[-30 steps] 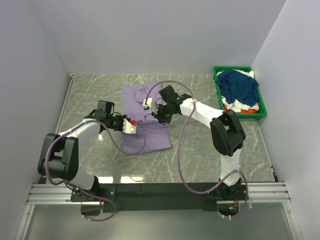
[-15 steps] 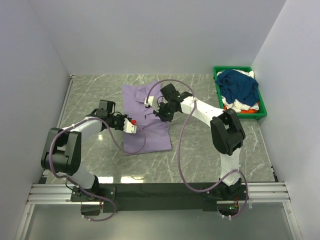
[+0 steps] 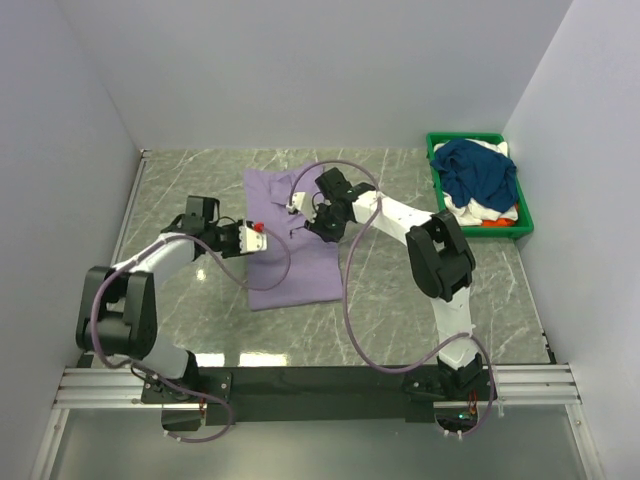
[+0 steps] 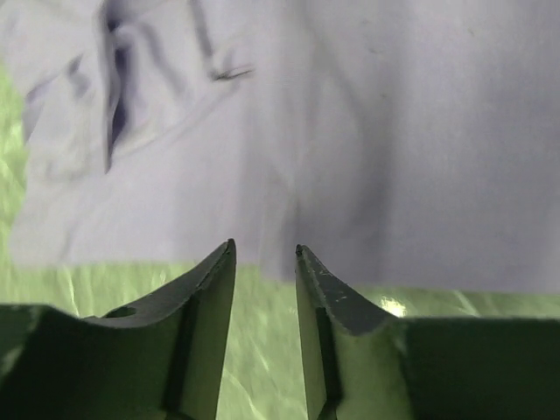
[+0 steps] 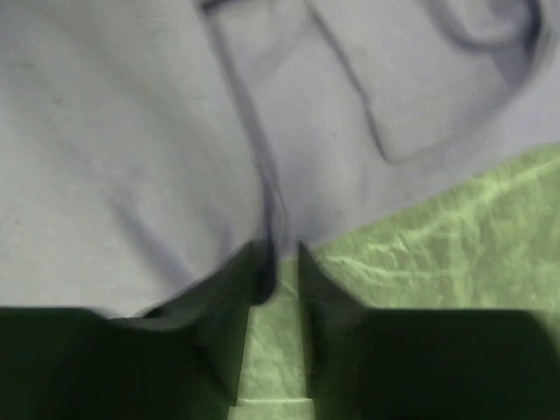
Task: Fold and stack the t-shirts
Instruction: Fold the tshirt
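Release is the change: both claws have just loosened to a narrow gap. The left claw has backed off the lavender t-shirt at its edge farthest from the green bin and holds nothing. The right claw sits on the bin-side half, a cloth edge at its tips. The shirt lies flat on the surface, well apart from the bin and no narrower than before, so this fold is not yet laid.

Top view evenly lit; wrist views blurred
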Robot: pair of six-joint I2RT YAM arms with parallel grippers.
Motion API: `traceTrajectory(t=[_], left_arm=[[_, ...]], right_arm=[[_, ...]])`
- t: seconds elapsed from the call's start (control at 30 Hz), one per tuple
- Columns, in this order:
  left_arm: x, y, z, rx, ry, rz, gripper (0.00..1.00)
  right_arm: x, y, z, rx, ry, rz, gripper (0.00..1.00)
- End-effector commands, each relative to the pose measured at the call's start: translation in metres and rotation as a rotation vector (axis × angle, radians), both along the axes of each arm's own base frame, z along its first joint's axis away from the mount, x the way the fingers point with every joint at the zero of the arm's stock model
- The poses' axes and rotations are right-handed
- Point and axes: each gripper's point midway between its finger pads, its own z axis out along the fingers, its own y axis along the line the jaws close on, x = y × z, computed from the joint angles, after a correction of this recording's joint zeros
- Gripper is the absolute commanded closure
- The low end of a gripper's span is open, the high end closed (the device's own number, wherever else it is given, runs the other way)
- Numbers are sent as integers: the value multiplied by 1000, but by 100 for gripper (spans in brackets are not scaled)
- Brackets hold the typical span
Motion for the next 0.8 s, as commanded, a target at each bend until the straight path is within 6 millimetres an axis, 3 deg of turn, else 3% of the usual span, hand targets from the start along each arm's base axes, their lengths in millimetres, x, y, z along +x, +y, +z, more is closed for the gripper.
traceTrajectory(t=[0.0,0.03,0.07,0.1,0.13,0.17,0.2,0.27,0.3,0.4,0.5,0.77], left_arm=[[-3,4,50,-134,98,174,60],[-15,5,47,-142,162,196,58],[-23,4,57,-166,167,203,57],[-37,4,50,-174,212,217,56],[-47,4,50,-178,223,212,48],[-58,3,61,-194,193,197,45],[-73,2,48,-189,217,196,43],[-88,2,48,-176,184,182,42],[-101,1,34,-146,201,173,42],[-121,-5,19,-129,221,165,44],[-132,-14,7,-110,238,164,46],[-145,-10,-14,-47,265,151,48]], right_arm=[[30,-9,51,56,-124,-122,63],[31,-8,63,89,-125,-140,54],[30,-12,73,116,-100,-185,53],[32,-12,94,154,-109,-205,53],[27,-13,101,172,-84,-215,53],[14,-14,105,196,-10,-232,53],[5,-14,112,216,18,-234,53],[-29,-9,110,255,164,-226,56],[-46,-10,103,264,231,-226,58],[-88,-6,82,289,420,-245,64],[-108,-2,61,298,527,-268,71],[-129,2,0,246,641,-352,73]])
